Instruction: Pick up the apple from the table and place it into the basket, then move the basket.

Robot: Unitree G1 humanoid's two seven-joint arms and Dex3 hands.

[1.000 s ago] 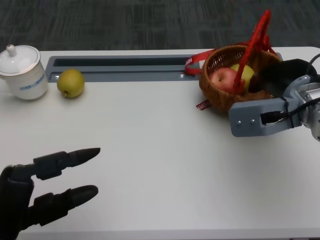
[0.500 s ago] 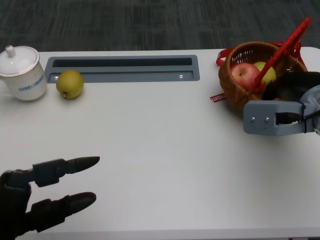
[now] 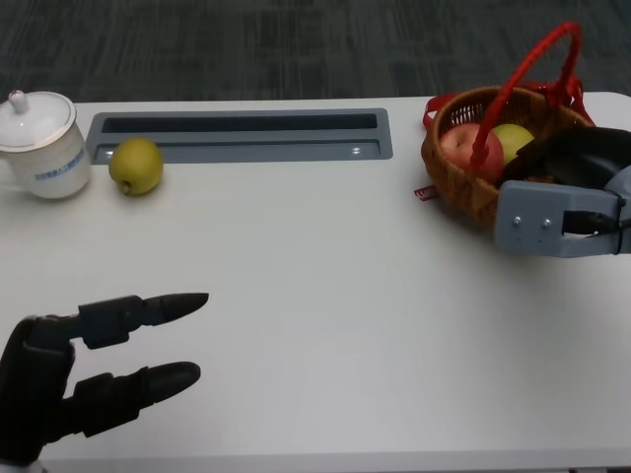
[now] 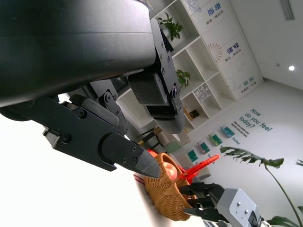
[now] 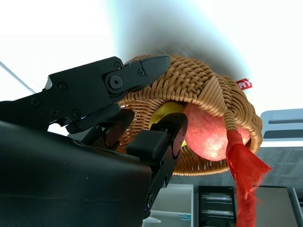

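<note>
Since half a second ago the wicker basket (image 3: 490, 148) has tipped back level and its red handle (image 3: 527, 74), which was leaning out to the right, now arches upright over the rim; the basket sits a little nearer the grey slot panel (image 3: 240, 135) than it did then. The red apple (image 3: 467, 150) lies inside the basket, touching a yellow-green fruit (image 3: 513, 139) beside it, so the first part of the job looks done.

The right hand (image 3: 564, 163) is open around the basket's near rim: the right wrist view shows black fingers (image 5: 161, 142) hooked over the weave and into the bowl, against the fruit. The basket rests at the far right end of the table (image 3: 325, 266), just right of the panel. Moving it appears to be the step under way, and where it is meant to end up cannot be told.

The left hand (image 3: 94, 370) hovers over the table, well apart from the basket, fingers spread and holding nothing. A yellow pear (image 3: 135, 166) and a white lidded cup (image 3: 41, 146) stand at the panel's left end.
</note>
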